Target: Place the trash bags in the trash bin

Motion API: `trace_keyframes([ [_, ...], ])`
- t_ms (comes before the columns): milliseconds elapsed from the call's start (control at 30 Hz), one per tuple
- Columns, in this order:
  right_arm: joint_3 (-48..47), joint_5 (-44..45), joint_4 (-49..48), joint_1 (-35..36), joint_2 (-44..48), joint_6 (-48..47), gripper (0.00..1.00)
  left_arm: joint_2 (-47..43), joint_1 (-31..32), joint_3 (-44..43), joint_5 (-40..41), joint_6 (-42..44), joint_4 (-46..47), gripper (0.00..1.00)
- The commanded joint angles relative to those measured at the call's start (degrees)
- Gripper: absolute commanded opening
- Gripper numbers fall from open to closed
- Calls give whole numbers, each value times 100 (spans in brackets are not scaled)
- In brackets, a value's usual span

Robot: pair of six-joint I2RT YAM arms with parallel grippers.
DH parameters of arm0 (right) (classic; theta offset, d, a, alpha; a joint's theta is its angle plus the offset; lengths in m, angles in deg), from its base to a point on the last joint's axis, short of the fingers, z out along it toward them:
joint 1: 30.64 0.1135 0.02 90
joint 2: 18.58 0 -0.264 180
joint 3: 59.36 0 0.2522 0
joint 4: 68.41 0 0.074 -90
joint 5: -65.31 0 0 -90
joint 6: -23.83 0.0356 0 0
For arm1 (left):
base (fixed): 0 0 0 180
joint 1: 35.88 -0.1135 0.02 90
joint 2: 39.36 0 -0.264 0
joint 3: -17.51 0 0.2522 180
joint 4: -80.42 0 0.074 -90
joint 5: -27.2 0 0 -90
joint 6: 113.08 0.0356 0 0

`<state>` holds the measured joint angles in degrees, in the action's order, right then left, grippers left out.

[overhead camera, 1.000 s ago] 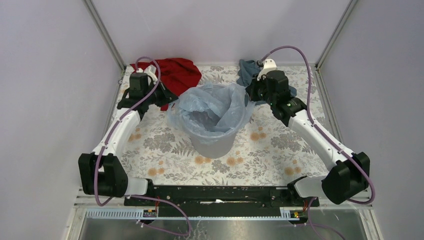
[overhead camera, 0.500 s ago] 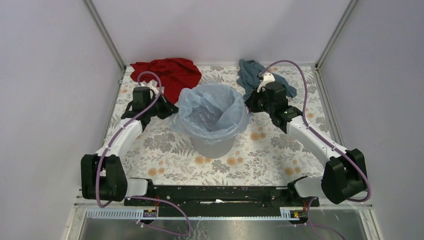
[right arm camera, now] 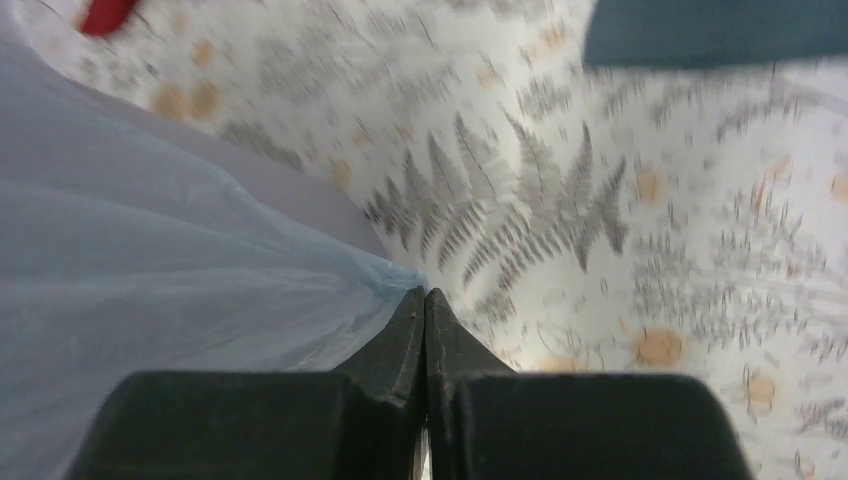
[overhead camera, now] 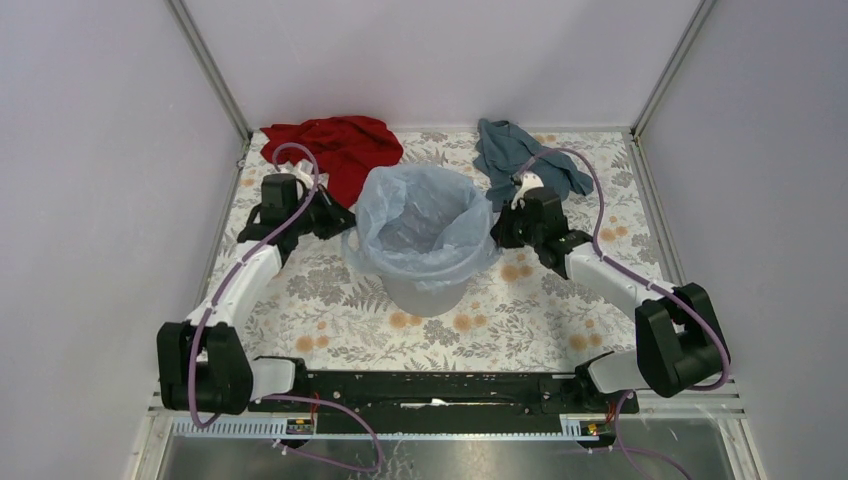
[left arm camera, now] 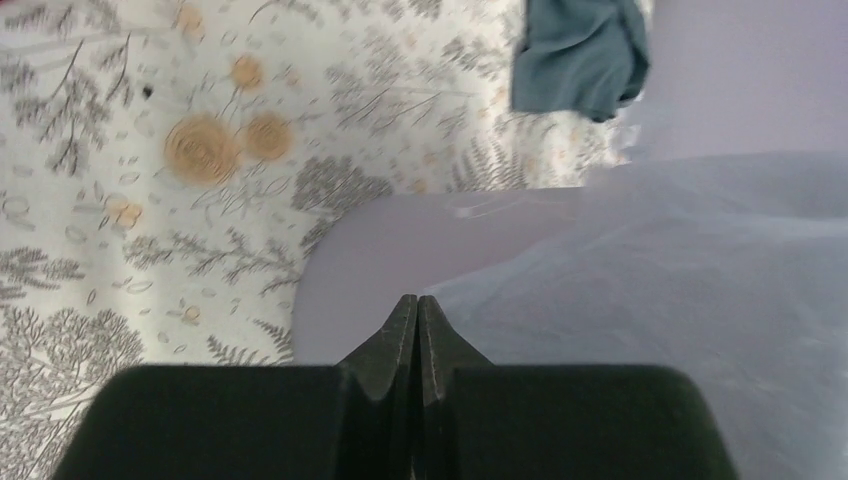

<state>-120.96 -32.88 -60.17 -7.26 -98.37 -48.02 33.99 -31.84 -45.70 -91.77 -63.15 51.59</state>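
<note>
Top external view, and we see the pale blue bag (overhead camera: 420,215) lining the grey bin (overhead camera: 425,292) at mid-table, its film folded out over the rim, a red cloth (overhead camera: 335,145) behind to the left and a blue cloth (overhead camera: 508,150) behind to the right. Left gripper (overhead camera: 341,219) is clenched on the bag's edge at the bin's left side. Right gripper (overhead camera: 497,233) is clamped on the film at the opposite side, a corner pinched between its closed tips.

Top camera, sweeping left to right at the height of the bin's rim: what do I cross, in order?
In order: left pincer, shut on the bag's edge → trash bag, lining the trash bin → right pincer, shut on the opposite edge.
</note>
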Motion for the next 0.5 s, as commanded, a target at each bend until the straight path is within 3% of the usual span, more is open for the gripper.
trace_keyframes([
  [0, 239, 113, -196, -78, 191, 57, 0, -362, -17, -17, -35, -40, 193, 7],
  [133, -261, -168, -20, -79, 276, 57, 0, -270, -17, 1228, -62, -423, 1021, 3],
  [233, -706, -429, 86, -79, 243, 127, 0, -152, -17, 1640, 129, -409, 1216, 0],
  [333, -692, -454, -83, -79, 130, 247, 0, -101, -21, 1639, 160, -357, 1218, 0],
  [467, 112, -573, -722, -84, -200, 456, 0, -359, -17, 1095, -22, -313, 772, 0],
])
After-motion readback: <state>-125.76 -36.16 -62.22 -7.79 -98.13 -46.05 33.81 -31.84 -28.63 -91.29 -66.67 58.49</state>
